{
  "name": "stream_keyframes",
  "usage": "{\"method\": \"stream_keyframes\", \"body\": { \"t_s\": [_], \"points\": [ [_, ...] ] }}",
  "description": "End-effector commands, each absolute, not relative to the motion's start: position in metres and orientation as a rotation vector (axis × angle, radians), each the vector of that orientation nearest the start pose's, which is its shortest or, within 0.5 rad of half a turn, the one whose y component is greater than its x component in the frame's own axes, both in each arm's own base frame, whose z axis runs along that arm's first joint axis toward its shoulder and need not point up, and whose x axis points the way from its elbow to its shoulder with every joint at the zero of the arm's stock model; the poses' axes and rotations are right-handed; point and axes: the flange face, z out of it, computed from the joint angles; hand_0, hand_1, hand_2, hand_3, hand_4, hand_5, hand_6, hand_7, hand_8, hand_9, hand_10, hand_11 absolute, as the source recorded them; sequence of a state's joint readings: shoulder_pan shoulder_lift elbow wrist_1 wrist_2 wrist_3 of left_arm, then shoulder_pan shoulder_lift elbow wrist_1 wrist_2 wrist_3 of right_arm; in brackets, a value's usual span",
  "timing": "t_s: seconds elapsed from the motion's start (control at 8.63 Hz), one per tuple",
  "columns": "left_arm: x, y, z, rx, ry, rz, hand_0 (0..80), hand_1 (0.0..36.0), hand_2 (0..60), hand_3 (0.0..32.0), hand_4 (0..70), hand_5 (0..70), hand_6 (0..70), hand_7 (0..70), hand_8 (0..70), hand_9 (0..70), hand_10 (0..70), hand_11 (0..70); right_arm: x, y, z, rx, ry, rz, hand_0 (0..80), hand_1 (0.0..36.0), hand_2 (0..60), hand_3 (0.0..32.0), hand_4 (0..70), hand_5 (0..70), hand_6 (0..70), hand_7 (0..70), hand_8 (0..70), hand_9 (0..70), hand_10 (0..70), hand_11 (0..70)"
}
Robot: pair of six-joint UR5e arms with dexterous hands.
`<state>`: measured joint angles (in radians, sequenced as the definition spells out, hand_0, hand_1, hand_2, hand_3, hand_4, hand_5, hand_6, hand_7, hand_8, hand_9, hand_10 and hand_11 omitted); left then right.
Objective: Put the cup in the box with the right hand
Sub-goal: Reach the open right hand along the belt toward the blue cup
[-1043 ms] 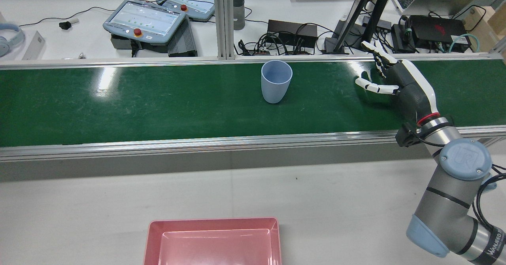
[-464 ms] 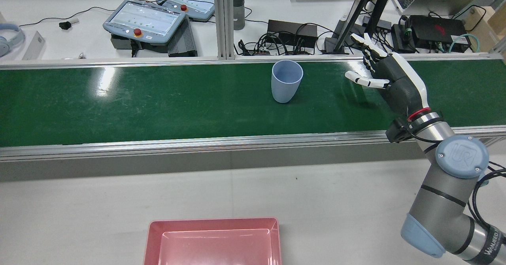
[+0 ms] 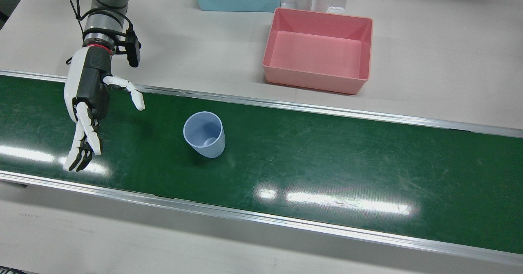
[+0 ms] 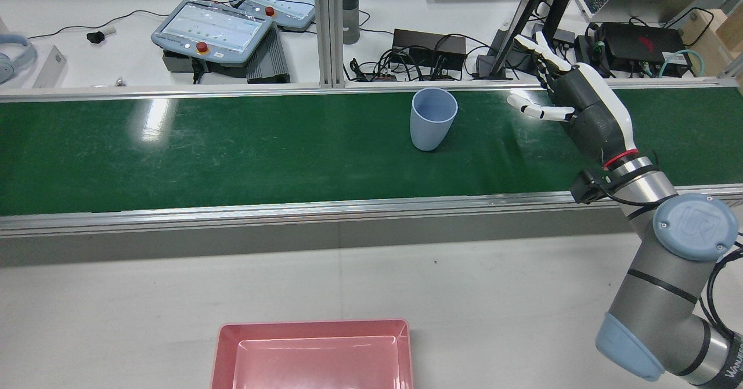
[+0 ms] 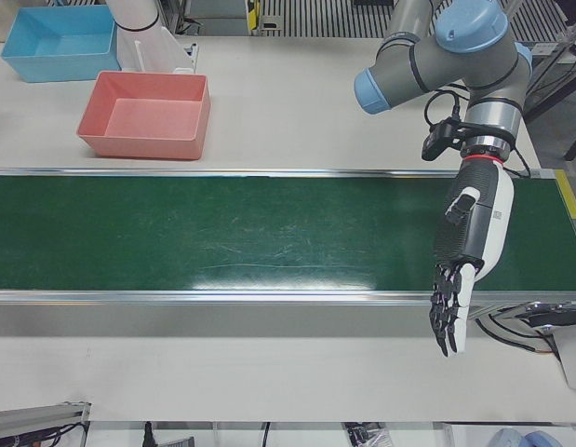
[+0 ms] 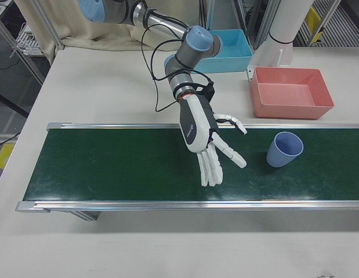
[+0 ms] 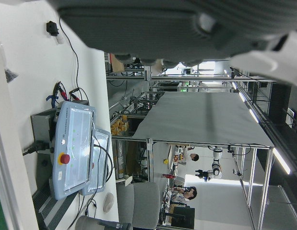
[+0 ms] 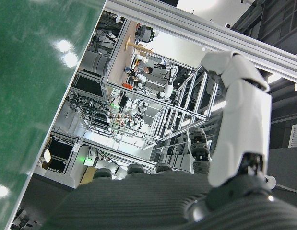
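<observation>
Front view: the cup [image 3: 204,134] stands upright on the green belt [image 3: 327,159], well apart from my right hand [image 3: 88,102]; I'd wrap it mid-body. Rear view: fingers [image 4: 531,49] spread, holding nothing, palm facing the cup. Right-front view: pink box [image 6: 291,92] waits beyond the belt.

1. We see the pale blue plastic cup [image 3: 204,135] standing upright on the green conveyor belt [image 3: 327,155], touching nothing else.
2. The right hand [image 3: 88,102] hangs over the belt beside the cup, to its right in the rear view, clearly apart from it.
3. The pink rectangular plastic box [image 3: 316,79] sits on the white table [image 3: 204,53], on the robot's side of the belt.
4. The light blue plastic bin [image 3: 237,2] lies behind the box, nearer the pedestals.
5. The left hand [image 5: 460,270] hangs over the belt's far end, well apart from the cup.
6. Two grey teach pendants [image 4: 212,29] lie on the desk beyond the belt.
</observation>
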<state>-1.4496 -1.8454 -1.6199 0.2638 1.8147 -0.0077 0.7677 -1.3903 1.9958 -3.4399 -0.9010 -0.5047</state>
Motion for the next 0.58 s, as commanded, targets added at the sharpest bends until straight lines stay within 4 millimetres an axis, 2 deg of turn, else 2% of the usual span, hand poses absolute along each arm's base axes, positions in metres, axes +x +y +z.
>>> {"method": "stream_keyframes", "body": {
  "t_s": [0.0,0.23,0.46],
  "points": [
    [-0.037,-0.598,0.541,-0.378,2.083,-1.963,0.0,0.0,0.0,0.0,0.0,0.0,0.0,0.0,0.0,0.0,0.0,0.0,-0.233,-0.492,0.446,-0.195,2.635,-2.104,51.2,27.5,28.0,0.0,0.0,6.7,1.0,0.0,0.0,0.0,0.0,0.0],
    [-0.037,-0.598,0.541,-0.378,2.083,-1.963,0.0,0.0,0.0,0.0,0.0,0.0,0.0,0.0,0.0,0.0,0.0,0.0,-0.251,-0.493,0.464,-0.13,2.617,-2.148,51.1,27.4,28.1,0.0,0.0,6.5,1.2,0.0,0.0,0.0,0.0,0.0],
    [-0.037,-0.598,0.541,-0.378,2.083,-1.963,0.0,0.0,0.0,0.0,0.0,0.0,0.0,0.0,0.0,0.0,0.0,0.0,-0.259,-0.491,0.461,-0.106,2.628,-2.138,50.1,25.8,26.0,0.0,0.0,6.1,1.1,0.0,0.0,0.0,0.0,0.0]
  ]
}}
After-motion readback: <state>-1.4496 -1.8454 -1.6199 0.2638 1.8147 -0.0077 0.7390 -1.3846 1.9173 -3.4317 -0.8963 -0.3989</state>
